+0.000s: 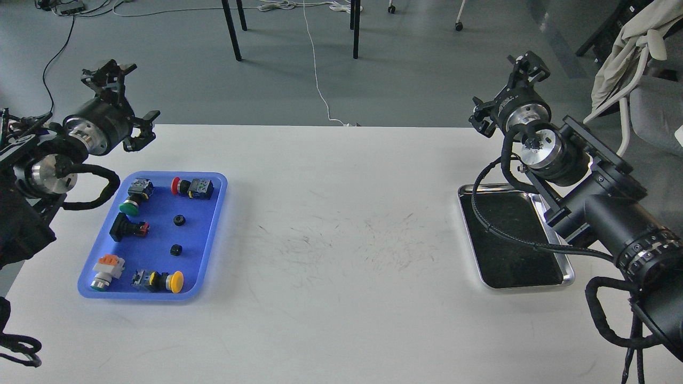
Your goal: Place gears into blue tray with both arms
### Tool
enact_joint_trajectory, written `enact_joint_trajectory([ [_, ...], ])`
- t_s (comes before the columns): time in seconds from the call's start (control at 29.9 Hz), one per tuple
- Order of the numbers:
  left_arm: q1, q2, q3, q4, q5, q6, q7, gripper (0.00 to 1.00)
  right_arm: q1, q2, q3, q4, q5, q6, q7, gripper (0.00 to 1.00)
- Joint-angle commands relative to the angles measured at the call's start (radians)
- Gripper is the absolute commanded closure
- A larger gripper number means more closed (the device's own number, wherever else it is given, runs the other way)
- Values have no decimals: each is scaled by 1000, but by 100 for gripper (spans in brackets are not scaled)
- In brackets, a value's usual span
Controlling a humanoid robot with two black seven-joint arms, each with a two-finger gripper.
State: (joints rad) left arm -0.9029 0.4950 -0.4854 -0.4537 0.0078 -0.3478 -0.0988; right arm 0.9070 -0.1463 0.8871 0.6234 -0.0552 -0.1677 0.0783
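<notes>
Two small black gears (180,220) (175,249) lie in the middle of the blue tray (158,234) at the table's left side, one nearer me than the other. My left gripper (126,99) hangs open and empty above the table's far left edge, behind the tray. Over the far right edge my right gripper (503,92) is also open, with nothing between its fingers. Both grippers are well apart from the gears.
Several push-button switches (192,188) lie around the gears in the blue tray. A silver metal tray (569,275) with a dark inside sits at the right, partly under my right arm. Chair legs and cables are on the floor beyond the table.
</notes>
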Motion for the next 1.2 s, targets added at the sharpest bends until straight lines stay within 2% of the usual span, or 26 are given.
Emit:
enact_joint_trajectory([
  [0.0, 4, -9, -9, 4, -2, 9, -7, 2, -3, 37, 19, -2, 0, 10, 3, 1],
  [0.1, 6, -7, -9, 6, -8, 7, -21, 2, -7, 42, 35, -2, -2, 39, 12, 1],
  [0.37, 1, -7, 7, 0, 0, 1, -16, 2, -20, 33, -25, 15, -17, 70, 34, 1],
  [0.57, 4, 14, 33, -33, 6, -43, -15, 2, -52, -71, -37, 101, -15, 73, 34, 1],
  [0.74, -4, 88, 155, -143, 3, -49, -22, 2, -77, -108, -36, 127, -15, 96, 38, 1],
  [0.94, -4, 103, 148, -177, -18, -45, -22, 2, -99, -118, -27, 130, -15, 125, 83, 1],
  [1.17, 4, 149, 145, -278, -42, -16, -39, 2, -117, -122, -20, 131, -15, 126, 100, 1],
])
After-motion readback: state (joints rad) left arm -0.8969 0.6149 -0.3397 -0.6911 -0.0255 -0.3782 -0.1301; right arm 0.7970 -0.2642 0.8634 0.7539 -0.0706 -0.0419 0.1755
